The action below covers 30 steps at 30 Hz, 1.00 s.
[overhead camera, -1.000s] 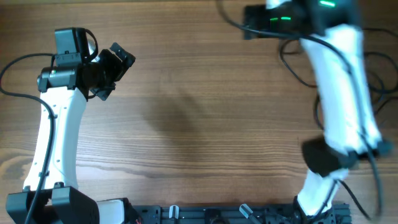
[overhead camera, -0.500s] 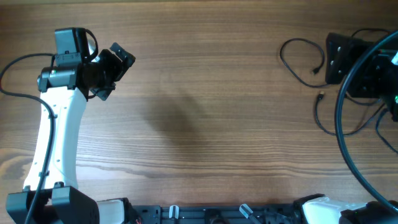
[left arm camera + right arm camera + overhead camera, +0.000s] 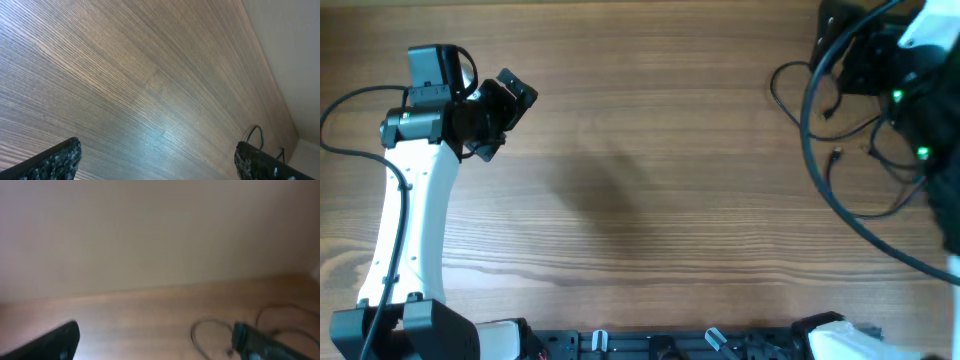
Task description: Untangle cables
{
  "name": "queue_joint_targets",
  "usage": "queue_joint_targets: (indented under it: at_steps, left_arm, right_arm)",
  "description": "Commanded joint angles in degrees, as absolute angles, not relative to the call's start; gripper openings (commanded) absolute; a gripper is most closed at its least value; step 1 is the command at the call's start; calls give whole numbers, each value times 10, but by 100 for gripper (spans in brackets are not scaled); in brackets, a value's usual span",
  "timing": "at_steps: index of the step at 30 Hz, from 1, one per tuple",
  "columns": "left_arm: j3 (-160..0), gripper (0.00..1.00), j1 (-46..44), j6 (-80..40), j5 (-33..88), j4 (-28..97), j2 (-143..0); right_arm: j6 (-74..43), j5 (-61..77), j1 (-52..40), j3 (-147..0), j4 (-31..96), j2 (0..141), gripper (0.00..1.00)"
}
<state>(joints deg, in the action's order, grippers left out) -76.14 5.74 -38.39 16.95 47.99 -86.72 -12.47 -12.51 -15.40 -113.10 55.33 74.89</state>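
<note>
Wood-grain worktop [image 3: 650,150] spreads under both arms. Thin black cables [image 3: 836,153] lie in loose loops at its far right side, close to the right tool [image 3: 157,340], whose jaws stand wide and empty. At the left, well apart from them, the left tool [image 3: 157,165] also stands wide and holds nothing.

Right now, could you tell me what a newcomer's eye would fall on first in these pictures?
The loose loops of thin black cables at the right edge of the wooden table draw the eye first, with the blurred right arm and its green lights above them. Far across it, the white left arm sits at the left edge, its end effector open and empty.
</note>
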Motion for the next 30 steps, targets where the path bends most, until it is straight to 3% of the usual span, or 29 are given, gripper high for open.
queue_joint_targets:
  at_steps: [1, 6, 9, 15, 21, 28, 30]
  left_arm:
    - [-765, 100, 60, -377, 166, 478, -871]
    - [-765, 100, 60, -377, 166, 478, -871]
    - [-765, 100, 60, -377, 166, 478, -871]
    - [-765, 100, 60, -377, 166, 478, -871]
    - [-765, 100, 60, -377, 166, 478, -871]
    - [-765, 100, 60, -377, 166, 478, -871]
    - [-765, 100, 60, -377, 166, 478, -871]
  right_arm:
    - [-120, -130, -147, -907, 382, 665, 100]
    - [-131, -60, -95, -548, 74, 519, 100]
    - [-186, -61, -57, -376, -27, 408, 100]
    - [-194, -64, -31, -191, -84, 235, 100]
    - [-100, -36, -30, -72, -95, 80, 100]
    - [5, 56, -30, -2, -133, 2, 100]
    - [15, 92, -30, -3, -76, 2, 100]
